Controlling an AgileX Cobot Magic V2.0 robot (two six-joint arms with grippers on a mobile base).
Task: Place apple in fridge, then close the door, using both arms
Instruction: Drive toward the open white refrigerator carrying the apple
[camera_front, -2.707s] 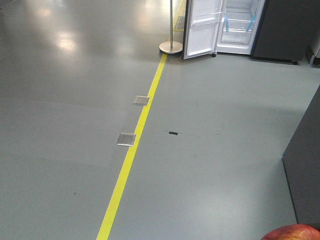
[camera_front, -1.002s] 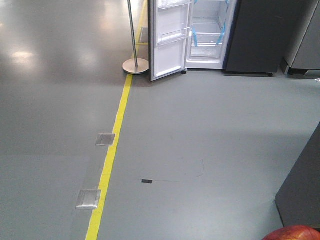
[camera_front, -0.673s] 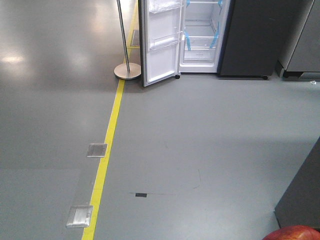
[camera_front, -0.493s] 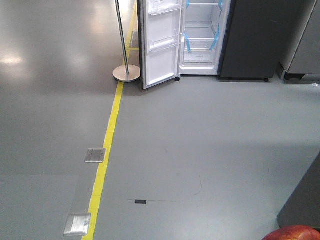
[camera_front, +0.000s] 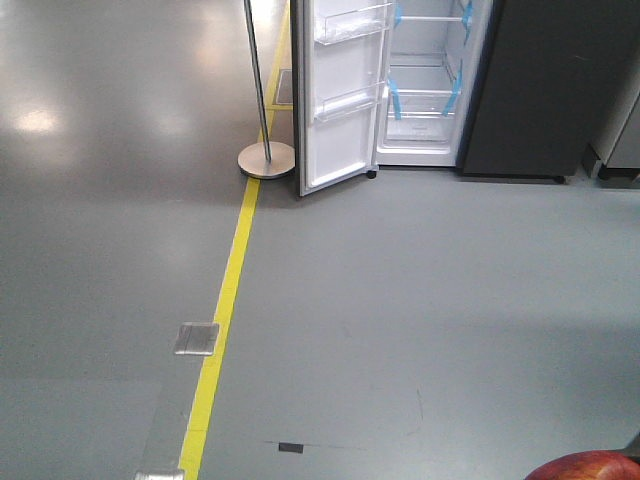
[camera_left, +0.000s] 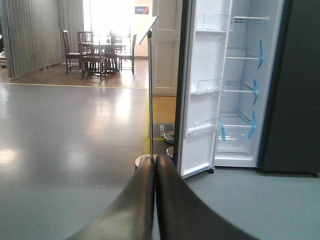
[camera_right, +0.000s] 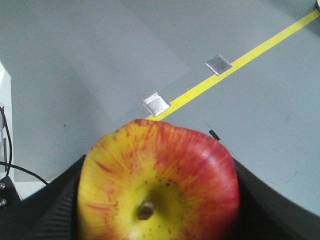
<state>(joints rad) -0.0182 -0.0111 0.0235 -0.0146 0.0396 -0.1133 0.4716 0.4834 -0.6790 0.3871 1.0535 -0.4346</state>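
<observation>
front view: the tall dark grey-blue fridge (camera_front: 428, 140) stands at the top, its white-lined door (camera_front: 340, 130) swung wide; the round red-and-yellow apple (camera_front: 590, 468) shows at the bottom right edge.
left wrist view: the left claw (camera_left: 155, 160) is pressed closed, empty.
right wrist view: the right claw (camera_right: 157, 210) clamps the apple.

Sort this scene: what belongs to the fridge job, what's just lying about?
Job: round red and yellow apple in black right claw; tall dark fridge, white inside; its open white-lined door; shut black left claw.
Lying about: silver pole on round base; yellow floor line; square metal floor plate; wooden dining chairs.
</observation>
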